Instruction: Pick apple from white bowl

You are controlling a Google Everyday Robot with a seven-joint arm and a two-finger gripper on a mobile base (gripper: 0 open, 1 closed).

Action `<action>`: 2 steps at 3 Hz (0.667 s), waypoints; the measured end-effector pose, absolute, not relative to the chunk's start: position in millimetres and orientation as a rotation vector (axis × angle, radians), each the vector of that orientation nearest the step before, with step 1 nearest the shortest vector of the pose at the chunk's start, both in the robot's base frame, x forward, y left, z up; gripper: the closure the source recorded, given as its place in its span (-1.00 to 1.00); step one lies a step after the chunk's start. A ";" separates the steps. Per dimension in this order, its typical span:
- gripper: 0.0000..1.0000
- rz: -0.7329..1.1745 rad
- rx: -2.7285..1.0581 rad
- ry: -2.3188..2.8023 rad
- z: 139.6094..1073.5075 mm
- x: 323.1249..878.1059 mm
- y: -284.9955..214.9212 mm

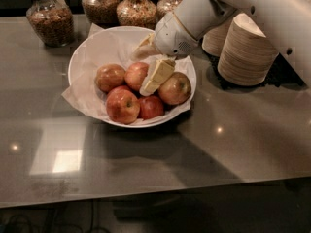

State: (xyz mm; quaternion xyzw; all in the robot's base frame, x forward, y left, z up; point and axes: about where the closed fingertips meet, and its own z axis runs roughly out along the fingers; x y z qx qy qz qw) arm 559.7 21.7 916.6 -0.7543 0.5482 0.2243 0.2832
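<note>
The white bowl (87,52), lined with crumpled white paper, stands at the middle back of the table and holds several apples. A large reddish-orange apple (122,106) lies at the front, and two more reddish-orange apples lie at the left (109,76) and the centre (135,74). Another reddish-orange apple (175,88) lies at the right and a small dark-red one (151,107) at the front right. My gripper (149,62) is down inside the bowl and open. One cream finger (156,75) rests between the centre apple and the right apple. It holds nothing.
Stacks of tan paper bowls (245,52) stand right of the white bowl, under my arm. Glass jars of grains (48,18) line the back edge. The grey table (146,169) stretches toward the front.
</note>
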 end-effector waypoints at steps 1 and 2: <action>-0.40 0.603 -2.035 1.486 907.7 562.6 21.6; -0.42 0.606 -2.043 1.509 900.7 566.0 18.9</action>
